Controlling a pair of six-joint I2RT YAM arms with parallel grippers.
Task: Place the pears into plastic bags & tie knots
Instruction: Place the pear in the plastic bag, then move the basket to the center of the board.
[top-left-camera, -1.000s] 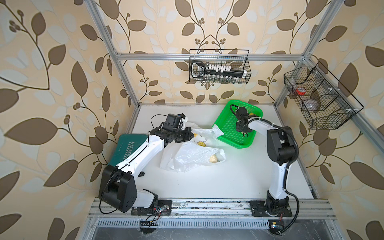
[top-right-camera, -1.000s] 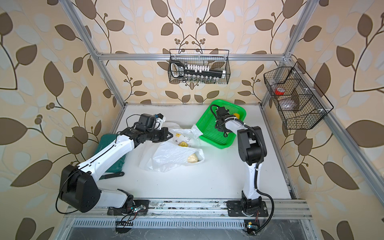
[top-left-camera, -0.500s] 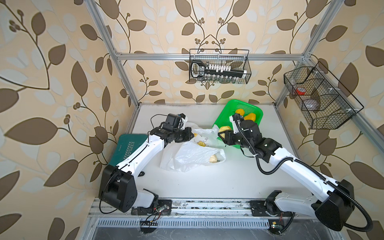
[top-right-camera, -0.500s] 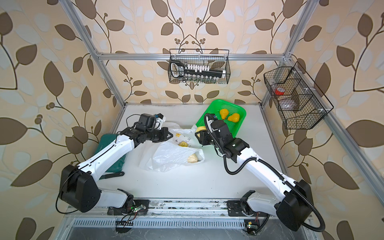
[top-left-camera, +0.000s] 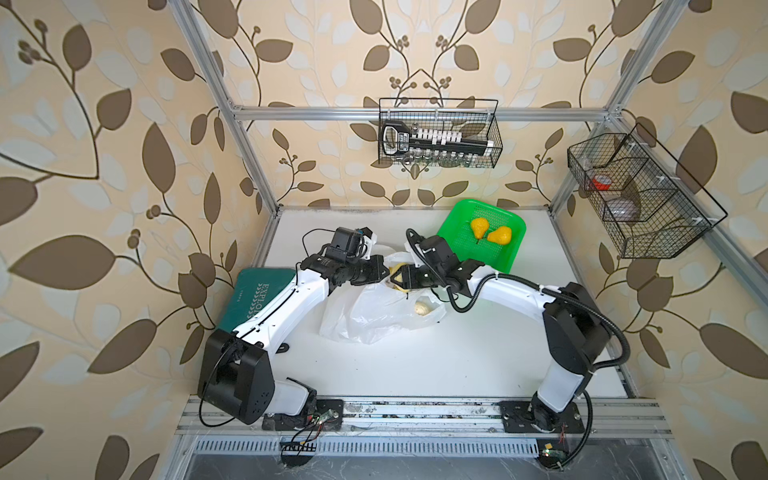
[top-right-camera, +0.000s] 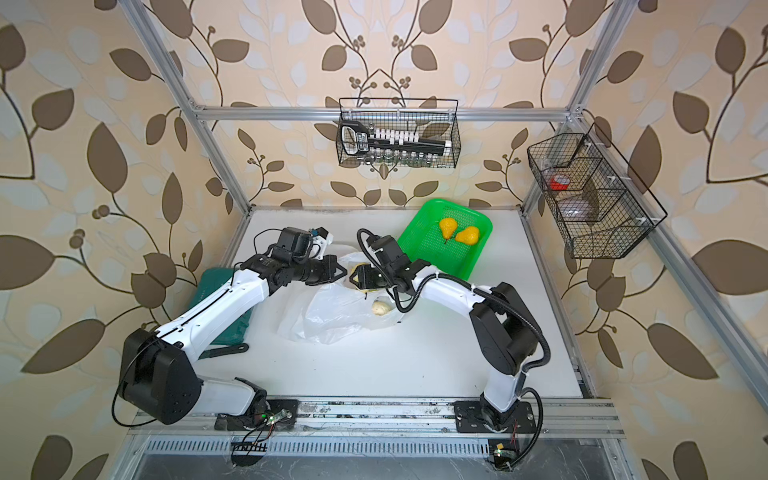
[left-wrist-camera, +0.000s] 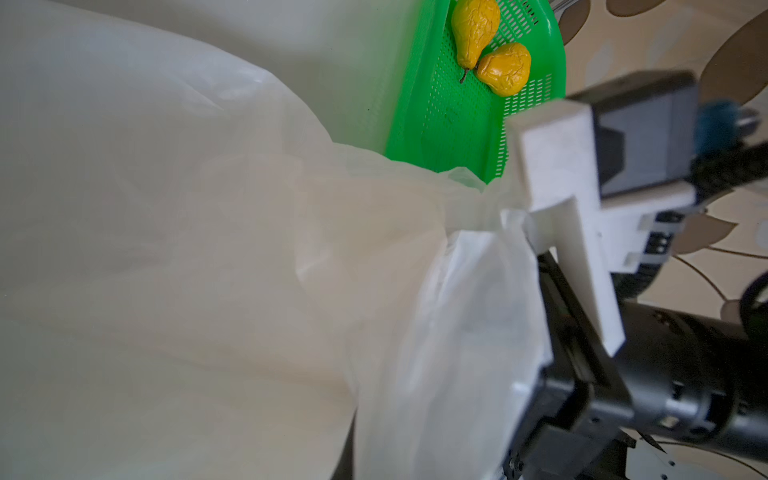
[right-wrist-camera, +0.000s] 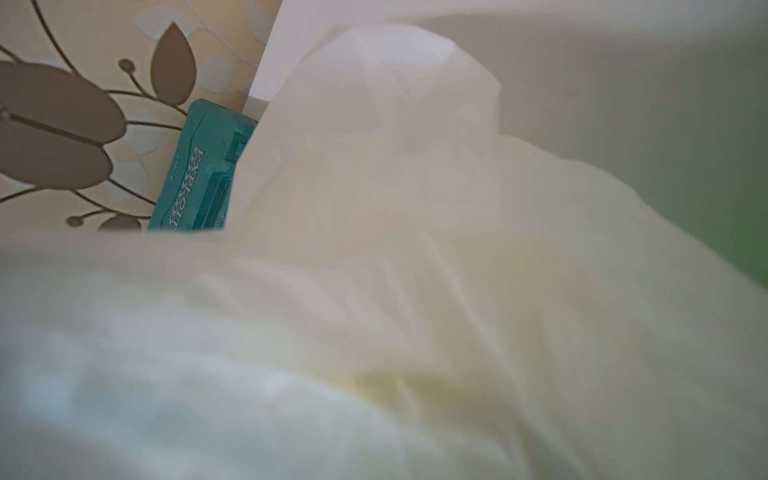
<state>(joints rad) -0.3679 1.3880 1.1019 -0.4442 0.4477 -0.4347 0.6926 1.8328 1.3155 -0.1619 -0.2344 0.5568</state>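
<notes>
The plastic bag (top-left-camera: 370, 311), thin, limp and slippery, lies mid-bench; the left gripper (top-left-camera: 384, 272) is clamped on its rim, the best hold. The right gripper (top-left-camera: 399, 277) carries a pale pear (top-left-camera: 397, 275) at the mouth; whether released, I cannot tell. Two firm, light orange pears (top-left-camera: 490, 232) wait in the green basket (top-left-camera: 457, 245) at the far right corner. The bench (top-left-camera: 415, 365) is smooth and white, walled by patterned paper.

A: Basket (top-left-camera: 461, 245) colour?
B: Bright green, perforated; 2 orange-yellow pears (top-left-camera: 479, 227) in it.
A: Bag (top-left-camera: 365, 316) beside basket?
B: Translucent white, pale cream pear (top-left-camera: 422, 308) showing thru. Teal case (top-left-camera: 253, 291) w/ white lettering beyond it. Walls (top-left-camera: 104, 124): beige, brown leaf print.
</notes>
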